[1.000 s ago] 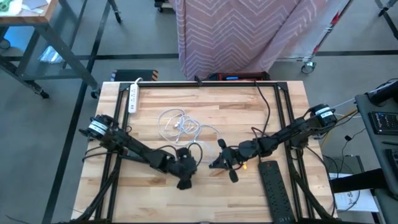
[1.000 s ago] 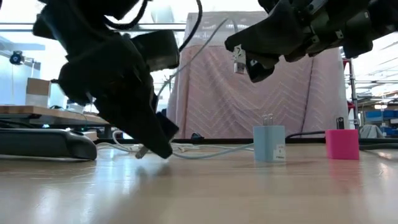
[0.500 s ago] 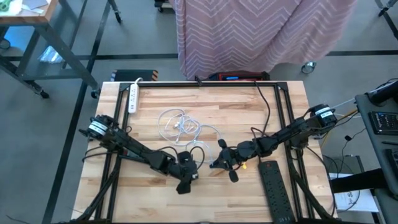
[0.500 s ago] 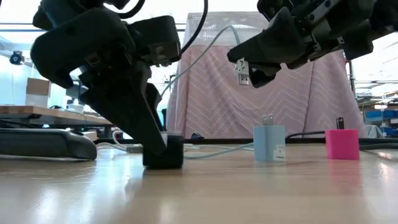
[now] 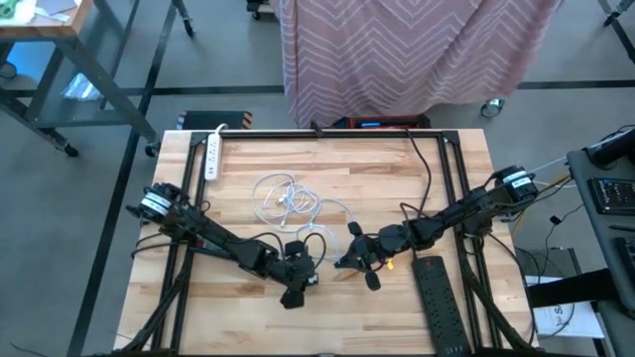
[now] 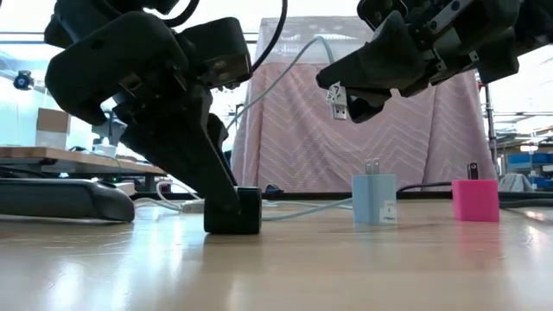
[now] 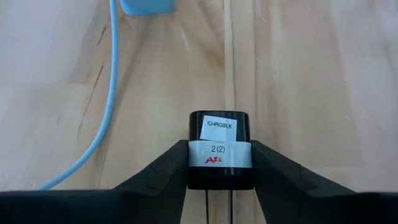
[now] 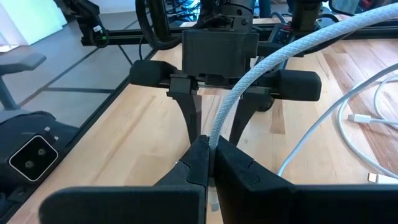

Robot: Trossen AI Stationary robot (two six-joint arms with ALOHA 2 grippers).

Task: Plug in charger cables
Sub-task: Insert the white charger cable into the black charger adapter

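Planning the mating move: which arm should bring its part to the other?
Right, probably. The right gripper holds the white cable's connector in the air, free to travel, while the left gripper clamps the black charger block resting on the table.

Straight down from above onto the whole wooden table (image 5: 327, 188) and both arms. Level along the tabletop, close, facing a pink chevron curtain (image 6: 346, 130) also seen overhead. From each wrist, close past own fingers: downward; across at the opposite arm.

Even, bright light; low view backlit by windows, arms silhouetted, near tabletop (image 6: 276, 276) blurred.
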